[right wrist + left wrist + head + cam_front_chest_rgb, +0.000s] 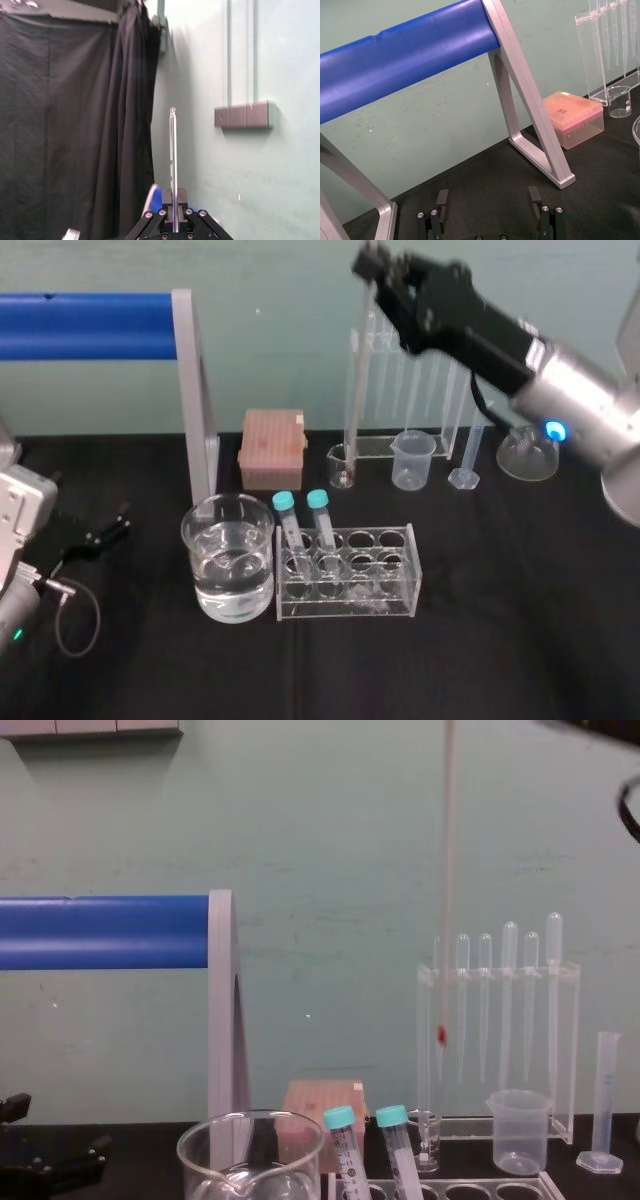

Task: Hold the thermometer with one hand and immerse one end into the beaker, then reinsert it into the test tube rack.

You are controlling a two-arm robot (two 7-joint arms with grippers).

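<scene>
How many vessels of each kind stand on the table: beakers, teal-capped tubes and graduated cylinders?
Beakers: 3 (large glass beaker, small glass beaker, plastic beaker)
Teal-capped tubes: 2
Graduated cylinder: 1
Total: 6

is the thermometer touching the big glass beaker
Apart. In the chest view the thermometer, held up by the right gripper, hangs with its red tip well to the right of the beaker.
</scene>
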